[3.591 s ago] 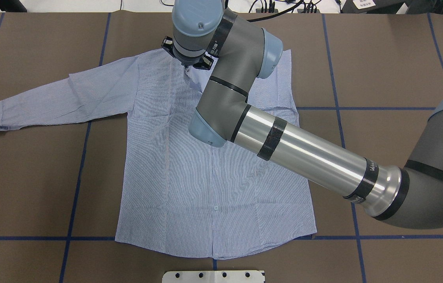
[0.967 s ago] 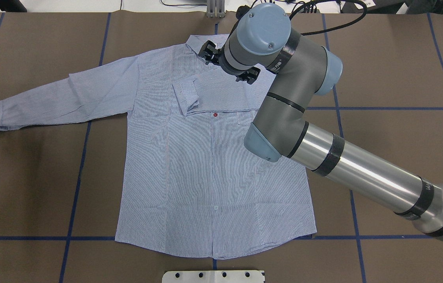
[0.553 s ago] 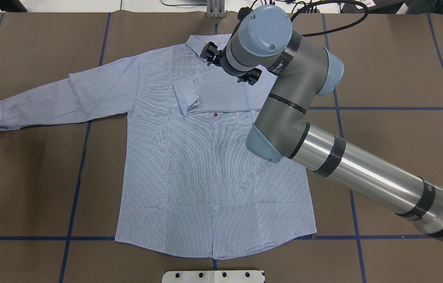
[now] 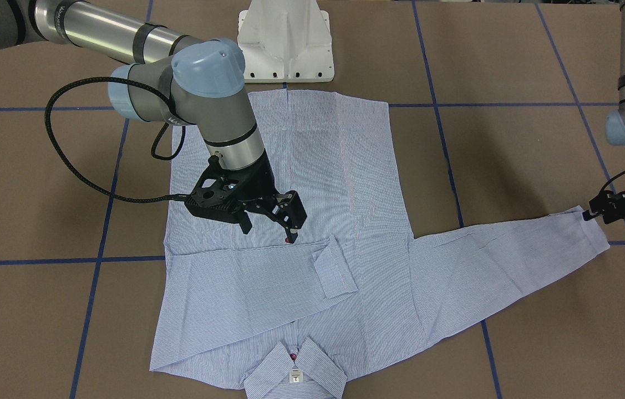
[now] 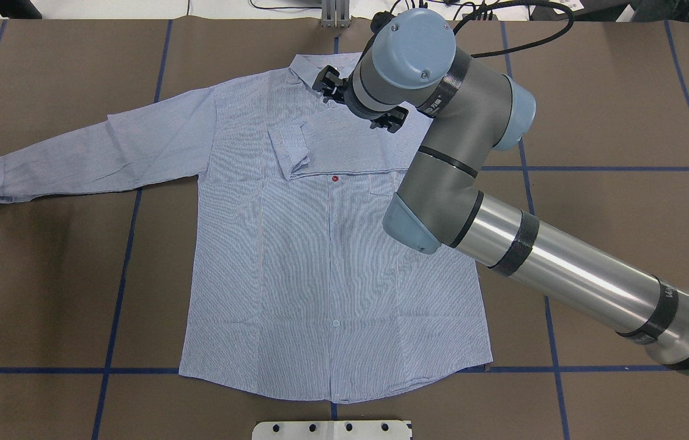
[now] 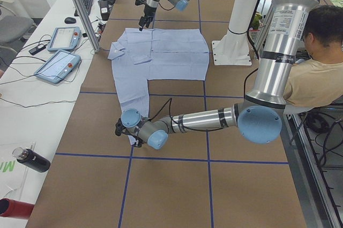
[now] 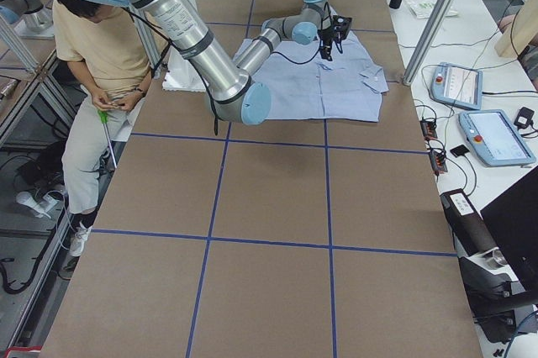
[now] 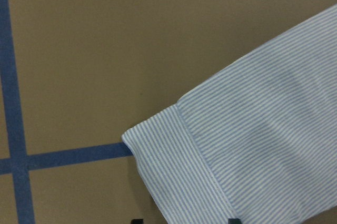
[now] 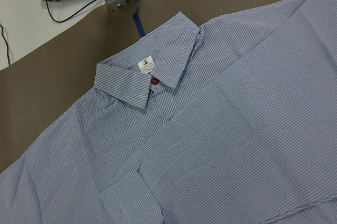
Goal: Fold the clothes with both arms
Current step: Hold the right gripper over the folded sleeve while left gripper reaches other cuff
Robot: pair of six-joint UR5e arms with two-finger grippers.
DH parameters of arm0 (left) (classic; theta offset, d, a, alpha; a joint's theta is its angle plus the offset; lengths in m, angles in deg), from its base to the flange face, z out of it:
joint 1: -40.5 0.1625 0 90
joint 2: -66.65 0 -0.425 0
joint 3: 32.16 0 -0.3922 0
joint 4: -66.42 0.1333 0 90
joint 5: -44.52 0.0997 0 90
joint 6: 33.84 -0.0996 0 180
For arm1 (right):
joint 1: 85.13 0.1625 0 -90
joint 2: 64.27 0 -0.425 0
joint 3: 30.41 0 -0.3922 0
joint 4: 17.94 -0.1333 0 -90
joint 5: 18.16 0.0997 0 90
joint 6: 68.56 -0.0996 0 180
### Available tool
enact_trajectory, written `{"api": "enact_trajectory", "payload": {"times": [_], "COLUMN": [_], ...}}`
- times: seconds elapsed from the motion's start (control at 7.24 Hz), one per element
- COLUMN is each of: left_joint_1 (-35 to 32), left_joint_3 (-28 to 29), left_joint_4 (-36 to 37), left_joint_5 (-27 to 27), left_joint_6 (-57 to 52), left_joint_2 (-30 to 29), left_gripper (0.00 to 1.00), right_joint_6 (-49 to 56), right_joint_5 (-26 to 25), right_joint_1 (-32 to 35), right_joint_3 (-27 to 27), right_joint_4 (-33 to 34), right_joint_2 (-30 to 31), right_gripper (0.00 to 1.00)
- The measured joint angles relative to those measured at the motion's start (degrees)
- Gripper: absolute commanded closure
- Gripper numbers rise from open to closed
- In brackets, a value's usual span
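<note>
The light blue striped shirt (image 5: 320,275) lies flat, front up, on the brown table, collar (image 4: 295,371) at the far edge from the robot. One sleeve is folded across the chest, its cuff (image 4: 334,269) near the button line. My right gripper (image 4: 268,230) hovers well above that folded sleeve, open and holding nothing. The other sleeve (image 5: 99,153) stretches straight out to the side. My left gripper (image 4: 589,213) sits at that sleeve's cuff (image 8: 179,176), open, with only its fingertips showing at the bottom edge of the left wrist view.
The white pedestal base (image 4: 285,41) stands at the shirt's hem side. A metal post (image 5: 335,15) rises just beyond the collar. Blue tape lines grid the table. A standing person (image 6: 316,78) is beside the robot, and teach pendants (image 6: 59,65) lie on a side table.
The right arm has laid the sleeve across the chest, let it go and drawn back to the right. The left gripper has come in at the outstretched cuff.
</note>
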Motion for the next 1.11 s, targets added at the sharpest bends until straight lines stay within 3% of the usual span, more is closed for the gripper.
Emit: {"api": "enact_trajectory", "payload": {"times": [0.28, 0.55, 0.83, 1.11], "left_joint_1": [0.18, 0.33, 0.48, 0.53], "left_joint_3": [0.04, 0.15, 0.36, 0.4], "left_joint_4": [0.0, 0.03, 0.0, 0.06], "left_joint_5": [0.0, 0.0, 0.0, 0.0], "left_joint_6": [0.0, 0.0, 0.0, 0.02], "left_joint_2": [0.0, 0.0, 0.0, 0.0], "left_gripper": [0.62, 0.7, 1.0, 1.0], "right_joint_6": [0.0, -0.02, -0.14, -0.23], "right_joint_5": [0.0, 0.0, 0.0, 0.0], "right_joint_1": [0.0, 0.0, 0.0, -0.06], "right_joint_3": [-0.14, -0.31, -0.35, -0.36], "right_joint_4": [-0.01, -0.01, -0.01, -0.01], "right_joint_2": [0.13, 0.3, 0.33, 0.37], "right_gripper": [0.0, 0.0, 0.0, 0.0]}}
